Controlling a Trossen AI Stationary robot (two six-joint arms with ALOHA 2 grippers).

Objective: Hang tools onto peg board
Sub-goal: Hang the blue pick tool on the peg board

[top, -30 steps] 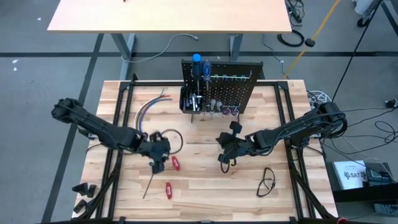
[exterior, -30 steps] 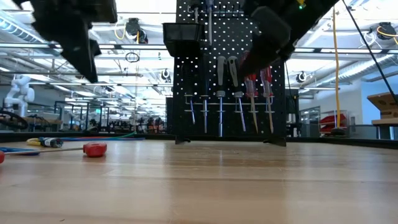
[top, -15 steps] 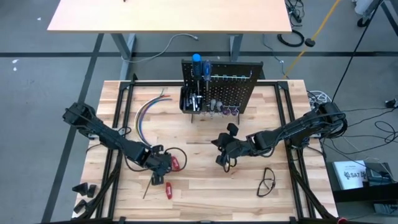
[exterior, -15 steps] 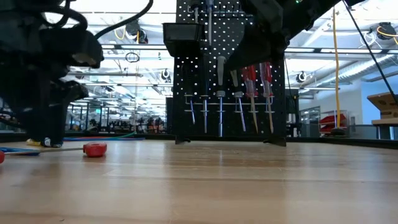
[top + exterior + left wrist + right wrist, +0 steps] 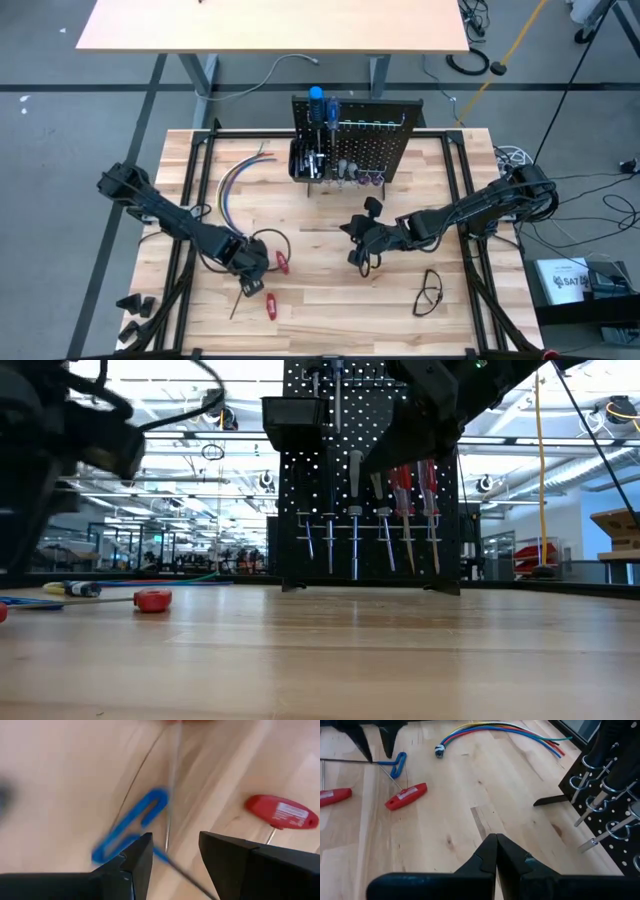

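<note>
Low over the bench (image 5: 330, 300), the left claw (image 5: 172, 851) hangs spread above a blue-handled tool (image 5: 131, 824), beside a red-handled tool (image 5: 281, 812); the right claw (image 5: 496, 851), pressed together and empty, waits near the peg board (image 5: 385, 140)

Red tool handles (image 5: 406, 796), blue loop tool (image 5: 131, 826), black perforated peg board (image 5: 365, 140)

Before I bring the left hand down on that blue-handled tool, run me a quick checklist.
1. Left hand open: ok.
2. Blue-handled tool lined up between its fingers: not yet, its handle lies left of the gap.
3. Tool lying free on the tabletop: cannot tell, a slim metal shaft crosses it.
4. Red T-handle tool clear of the fingers: ok.
5. Right hand shut, parked mid-table away from the pick: ok.
6. Free hooks on the peg board: ok.
</note>
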